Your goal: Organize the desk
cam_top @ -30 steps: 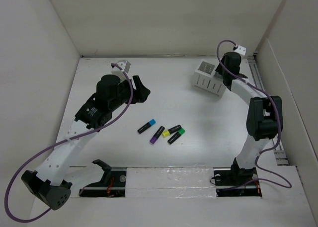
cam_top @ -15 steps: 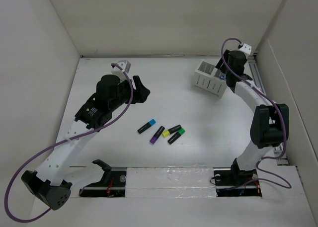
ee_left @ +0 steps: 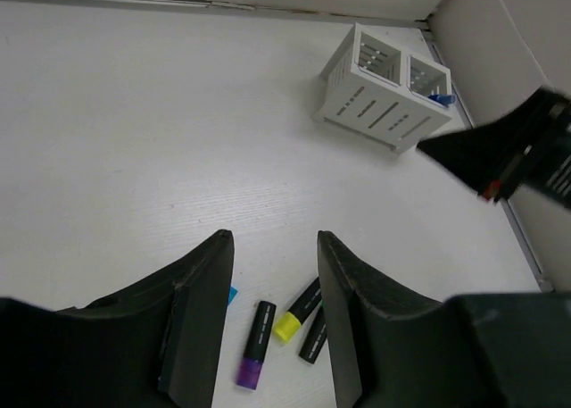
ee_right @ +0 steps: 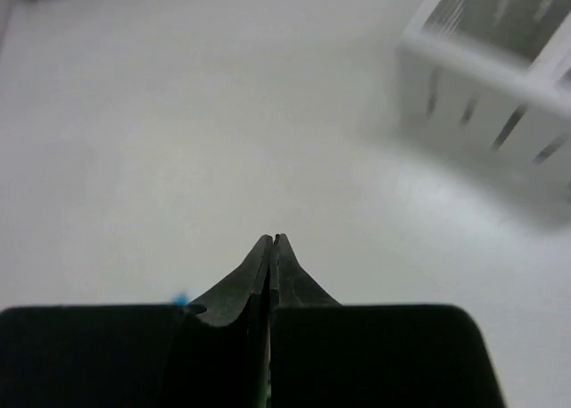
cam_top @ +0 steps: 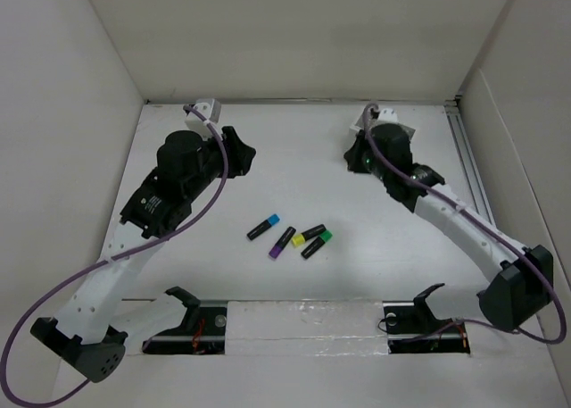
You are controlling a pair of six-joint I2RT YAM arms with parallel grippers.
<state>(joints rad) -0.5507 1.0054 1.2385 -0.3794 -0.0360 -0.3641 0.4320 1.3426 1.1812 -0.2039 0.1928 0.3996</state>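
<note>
Since the desk (cam_top: 294, 171) is a stiff, matte white slab spanning the whole scene beneath both arms, it is nothing to grip. By its looks it will bear downward pressure and give little slip, so the hold belongs on what lies on it. Four markers (cam_top: 282, 242) lie clustered around the middle, toward the near edge. They look light and hard, best pinched across the barrel. Left claw (ee_left: 273, 244) hangs spread and empty at far left, with the markers nearer and to its right. Right claw (ee_right: 272, 241) is pressed together on nothing, near the holder (ee_left: 385, 100) at far right.
</note>
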